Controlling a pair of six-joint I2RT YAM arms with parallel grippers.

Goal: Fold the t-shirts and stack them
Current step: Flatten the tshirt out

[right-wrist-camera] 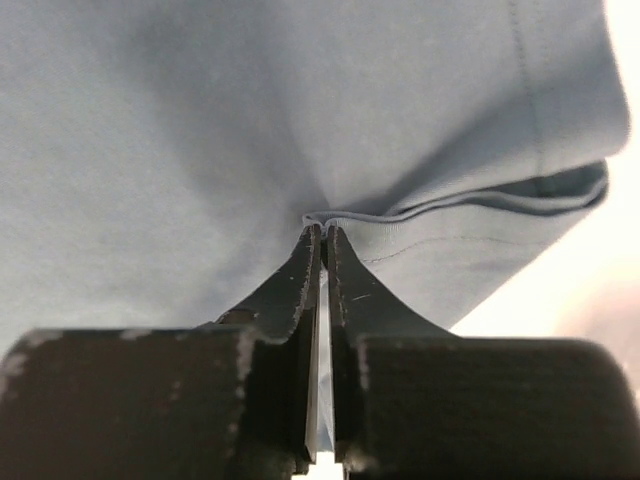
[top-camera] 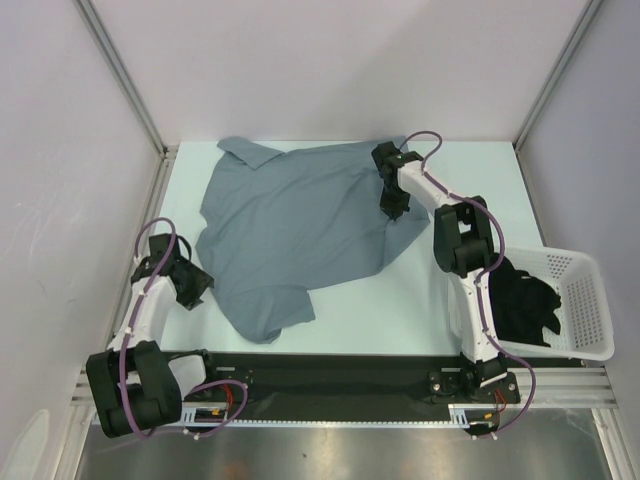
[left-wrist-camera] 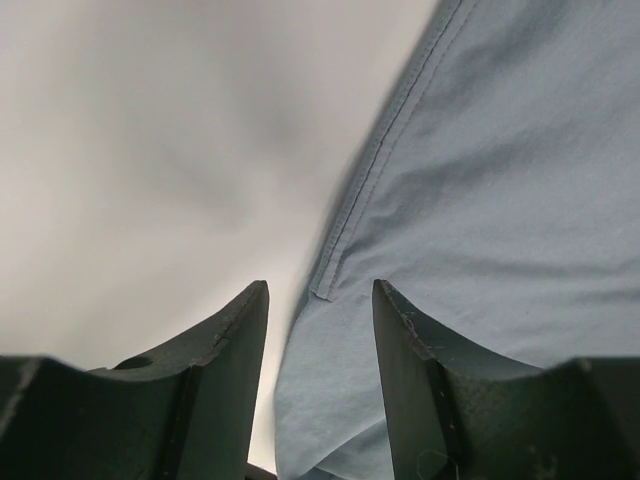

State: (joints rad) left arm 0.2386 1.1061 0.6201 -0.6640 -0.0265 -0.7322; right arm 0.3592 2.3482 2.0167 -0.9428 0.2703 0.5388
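The right gripper (right-wrist-camera: pixel 322 228) pinched a fold of the grey-blue t-shirt (top-camera: pixel 285 225); the left gripper (left-wrist-camera: pixel 320 288) gaped over its hem.

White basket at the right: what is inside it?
A crumpled black t-shirt lies in the white basket. Whatever may lie beneath it is covered, and the right arm hides its left edge.

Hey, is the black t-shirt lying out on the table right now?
No, the black t-shirt sits bunched inside the white lattice basket on the right; only the grey-blue t-shirt lies on the table.
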